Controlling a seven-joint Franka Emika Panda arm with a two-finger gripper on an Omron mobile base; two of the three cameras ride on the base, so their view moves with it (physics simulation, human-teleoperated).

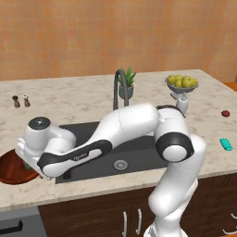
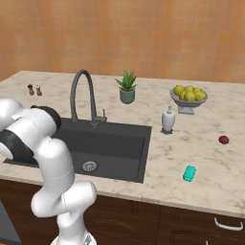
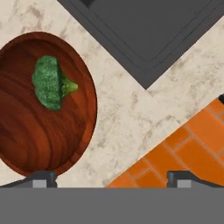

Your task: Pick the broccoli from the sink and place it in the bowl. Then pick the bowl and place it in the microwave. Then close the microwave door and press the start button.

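White glossy arm (image 1: 125, 122), rounded segments, dark grey joint bands; round dark-capped joint near wrist; black strip along forearm with small pale marking; dark finger tips (image 3: 41, 178).

The big counter (image 2: 143, 98) is pale stone with brown speckles, and the dark sink (image 2: 119, 143) is set into it. On it stand a small potted plant (image 2: 127, 87), a silver bowl of yellow fruit (image 2: 188, 98), a white soap bottle (image 2: 168, 119) beside the sink, and two little shakers (image 2: 34, 89) far off near one corner. A small red thing (image 2: 223, 139) and a teal thing (image 2: 189, 173) lie apart on the other end, and the brown wooden bowl (image 3: 26, 131) sits just beside the sink.
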